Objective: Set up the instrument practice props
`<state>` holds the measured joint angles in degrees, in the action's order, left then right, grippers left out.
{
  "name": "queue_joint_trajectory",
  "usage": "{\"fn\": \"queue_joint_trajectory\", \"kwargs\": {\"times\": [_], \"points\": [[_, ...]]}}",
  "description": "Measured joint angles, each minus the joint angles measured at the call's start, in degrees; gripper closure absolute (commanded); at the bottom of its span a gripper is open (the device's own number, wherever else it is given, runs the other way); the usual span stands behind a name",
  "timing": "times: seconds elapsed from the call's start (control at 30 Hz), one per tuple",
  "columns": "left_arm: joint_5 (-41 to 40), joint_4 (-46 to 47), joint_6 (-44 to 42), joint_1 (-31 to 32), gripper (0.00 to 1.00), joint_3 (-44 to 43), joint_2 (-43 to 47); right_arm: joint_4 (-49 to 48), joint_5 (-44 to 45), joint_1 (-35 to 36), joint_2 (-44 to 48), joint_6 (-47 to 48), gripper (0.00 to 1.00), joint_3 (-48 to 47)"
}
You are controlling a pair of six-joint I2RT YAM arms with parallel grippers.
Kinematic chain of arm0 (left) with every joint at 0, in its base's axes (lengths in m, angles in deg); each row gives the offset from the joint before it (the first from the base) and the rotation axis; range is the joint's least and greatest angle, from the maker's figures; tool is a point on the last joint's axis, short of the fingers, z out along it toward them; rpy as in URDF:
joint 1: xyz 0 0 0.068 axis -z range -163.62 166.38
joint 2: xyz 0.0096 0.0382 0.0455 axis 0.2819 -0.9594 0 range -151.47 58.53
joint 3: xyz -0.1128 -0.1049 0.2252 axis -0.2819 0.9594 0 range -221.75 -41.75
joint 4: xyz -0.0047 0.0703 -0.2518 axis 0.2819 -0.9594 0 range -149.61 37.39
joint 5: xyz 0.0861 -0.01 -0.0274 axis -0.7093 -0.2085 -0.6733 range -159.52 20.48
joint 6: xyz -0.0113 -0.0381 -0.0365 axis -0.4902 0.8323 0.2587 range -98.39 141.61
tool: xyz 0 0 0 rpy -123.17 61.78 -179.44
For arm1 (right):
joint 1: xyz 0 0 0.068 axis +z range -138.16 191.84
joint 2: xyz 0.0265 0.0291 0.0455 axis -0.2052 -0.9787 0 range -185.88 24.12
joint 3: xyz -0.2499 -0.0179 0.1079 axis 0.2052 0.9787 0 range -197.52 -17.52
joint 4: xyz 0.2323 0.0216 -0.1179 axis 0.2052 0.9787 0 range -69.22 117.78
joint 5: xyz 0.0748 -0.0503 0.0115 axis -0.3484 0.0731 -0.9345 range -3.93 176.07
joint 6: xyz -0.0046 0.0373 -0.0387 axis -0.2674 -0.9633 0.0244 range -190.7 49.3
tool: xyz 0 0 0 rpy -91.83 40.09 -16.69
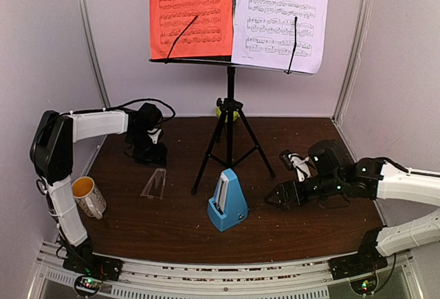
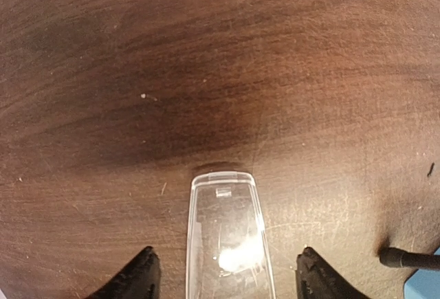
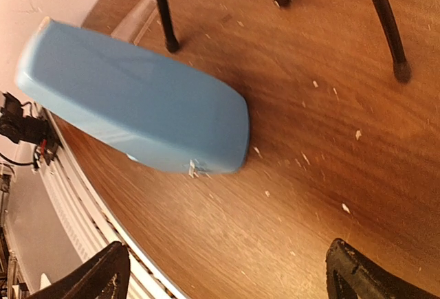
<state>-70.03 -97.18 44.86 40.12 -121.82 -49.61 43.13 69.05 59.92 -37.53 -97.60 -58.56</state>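
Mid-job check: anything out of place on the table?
The clear cover lies flat on the table, off the blue metronome and left of the music stand tripod. The left gripper is open above it, not touching.

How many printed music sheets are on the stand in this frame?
2. The red sheet rests on the left side of the music stand, the white sheet on its right side, side by side. Another could be hidden behind them.
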Motion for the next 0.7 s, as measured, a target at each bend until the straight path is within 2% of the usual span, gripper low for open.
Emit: {"fn": "queue_joint_trajectory", "kwargs": {"times": [0.07,0.17,0.33,0.5,0.7], "points": [[0.33,0.0,-0.02,-0.04,0.25,0.31,0.72,0.17,0.2,0.0,0.63,-0.37,0.02,2.12],[1.25,2.93,0.42,-0.02,0.27,5.14,6.05,-0.63,0.17,0.0,0.66,-0.96,0.04,5.14],[3.17,9.6,0.9,1.79,0.35,18.45,22.49,-4.22,0.02,0.0,-2.21,-2.14,0.14,8.24],[6.95,23.15,1.07,12.94,0.5,30.67,32.76,-9.4,-1.14,0.07,-8.15,-3.8,0.32,8.09],[8.68,36.26,4.72,23.5,0.6,36.37,28.79,-13.9,-3.19,0.42,-16.13,-5.03,0.48,3.48]]}}
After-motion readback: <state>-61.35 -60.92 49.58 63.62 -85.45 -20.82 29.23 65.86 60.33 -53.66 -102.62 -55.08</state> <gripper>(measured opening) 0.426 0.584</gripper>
